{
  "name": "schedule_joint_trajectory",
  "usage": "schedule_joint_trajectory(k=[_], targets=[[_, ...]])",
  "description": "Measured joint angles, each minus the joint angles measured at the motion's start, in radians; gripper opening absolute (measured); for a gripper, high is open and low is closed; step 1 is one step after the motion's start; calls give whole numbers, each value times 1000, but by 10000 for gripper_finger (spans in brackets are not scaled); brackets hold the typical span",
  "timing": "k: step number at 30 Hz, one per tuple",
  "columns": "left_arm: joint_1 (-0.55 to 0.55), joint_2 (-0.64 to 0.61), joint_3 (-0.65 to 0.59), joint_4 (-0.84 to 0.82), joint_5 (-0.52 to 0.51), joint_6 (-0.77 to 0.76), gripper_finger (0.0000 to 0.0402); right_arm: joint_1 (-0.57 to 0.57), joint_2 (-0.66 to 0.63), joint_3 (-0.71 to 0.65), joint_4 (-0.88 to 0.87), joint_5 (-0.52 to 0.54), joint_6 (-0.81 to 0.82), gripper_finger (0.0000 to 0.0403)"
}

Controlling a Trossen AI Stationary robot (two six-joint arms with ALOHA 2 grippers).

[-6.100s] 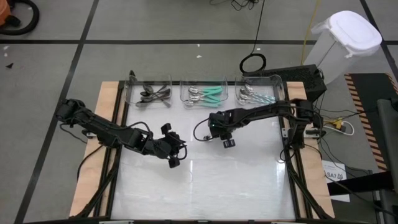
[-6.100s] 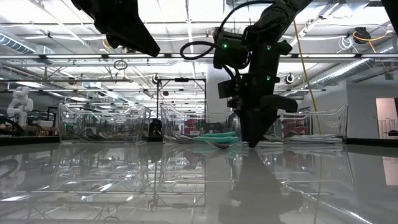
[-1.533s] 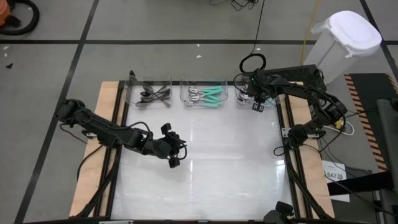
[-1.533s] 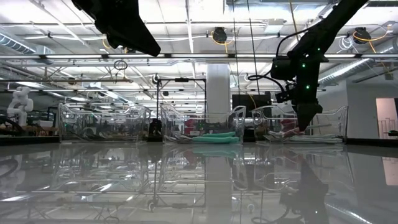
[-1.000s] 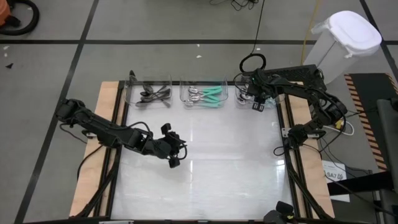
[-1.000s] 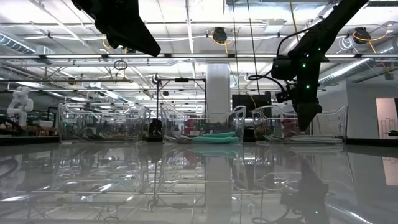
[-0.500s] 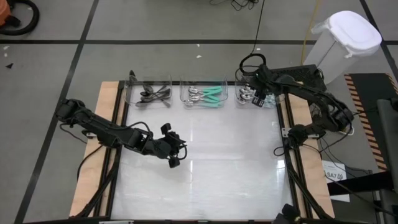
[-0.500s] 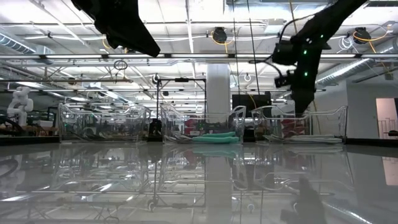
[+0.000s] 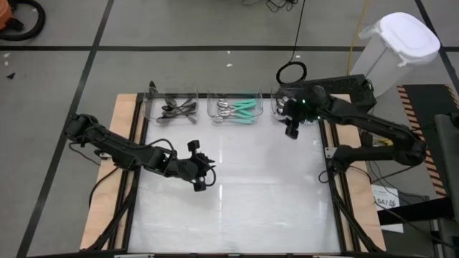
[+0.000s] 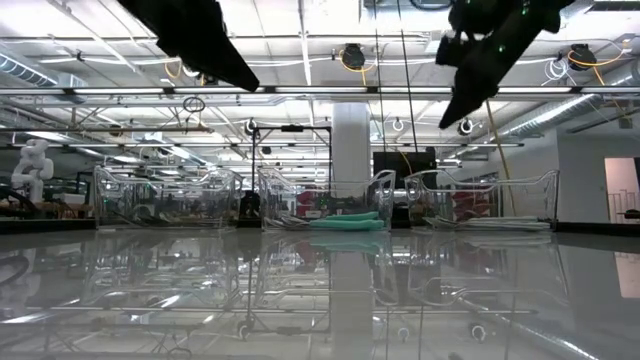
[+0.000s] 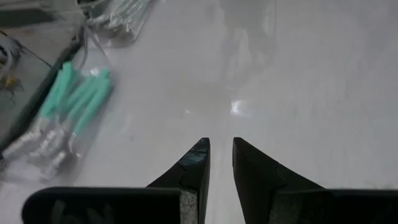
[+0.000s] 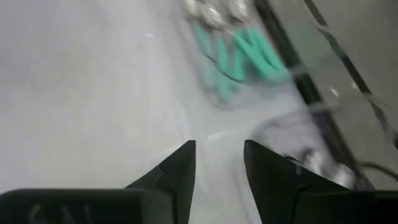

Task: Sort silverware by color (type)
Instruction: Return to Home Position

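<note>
In the high view, the silverware is lying in a row of three clear bins [image 9: 211,97] along the far edge of the desk [image 9: 244,208]: the black spoons [image 9: 176,109] in the left one, the teal-handled spoons [image 9: 238,110] in the middle one, and the pale-blue-handled spoons [image 9: 280,109] in the right one, partly hidden under the right arm. No loose piece is showing on the bare desk. The left pincer [image 9: 206,169] is hovering over the left-middle of the desk, and the right pincer [image 9: 290,127] is hanging just in front of the right bin.

In the low view, the bins are standing side by side at the back of the glossy desk, and only the teal handles [image 10: 345,222] are showing clearly. The right pincer [image 10: 468,98] is hanging high above the right bin, carrying nothing.

In the left wrist view, the left pincer [image 11: 221,146] is showing only a narrow gap between its fingers, with nothing in it, and the teal-handled spoons [image 11: 78,102] are lying off to one side.

In the right wrist view, the right pincer [image 12: 219,149] is standing moderately open and empty, looking towards the blurred teal handles [image 12: 242,56].

Judging from this, the sorting itself is looking finished; only parking the arms is seeming to remain
</note>
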Motion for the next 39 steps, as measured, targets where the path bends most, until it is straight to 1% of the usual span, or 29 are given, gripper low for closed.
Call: schedule_joint_trajectory(k=[2, 4, 6, 8, 10, 16, 19, 22, 23, 25, 28, 30, 32, 35, 37, 39], targets=[[5, 0, 0, 5, -1, 27, 72, 69, -21, 0, 1, 0, 33, 130], [6, 0, 0, 5, -1, 16, 72, 136, -43, 0, 5, 2, 76, 130], [5, 0, 0, 5, 3, -56, 72, 203, -71, 0, 7, 19, 124, 130], [4, 0, 0, 6, 4, -155, 72, 279, -103, -2, 22, 73, 166, 130], [9, 0, 0, 8, 4, -202, 72, 355, -136, -20, 61, 133, 201, 130], [13, 0, 0, 29, -11, -155, 72, 552, -222, -148, 219, 283, 272, 126], [6, 0, 0, 74, -25, -109, 55, 621, -243, -224, 296, 337, 282, 110], [1, 0, 0, 104, -27, -81, 15, 672, -252, -286, 361, 373, 280, 82], [-2, 0, 0, 104, -27, -78, 8, 687, -252, -303, 378, 383, 277, 70], [-2, 0, 0, 99, -31, -78, 5, 714, -252, -330, 404, 403, 267, 46], [-4, 5, 0, 88, -72, -80, 3, 751, -253, -370, 450, 445, 247, 11], [-5, 15, 0, 85, -93, -78, 2, 771, -253, -396, 481, 452, 235, 4], [-9, 18, -1, 76, -97, -70, 2, 782, -253, -421, 533, 451, 227, 6], [-10, 40, 1, 92, -100, -53, 2, 784, -253, -436, 584, 445, 171, 3], [-9, 46, -2, 82, -101, -45, 1, 784, -253, -436, 588, 419, 146, 2], [-9, 68, 4, 113, -108, -46, 1, 784, -252, -438, 581, 370, 127, 2]])
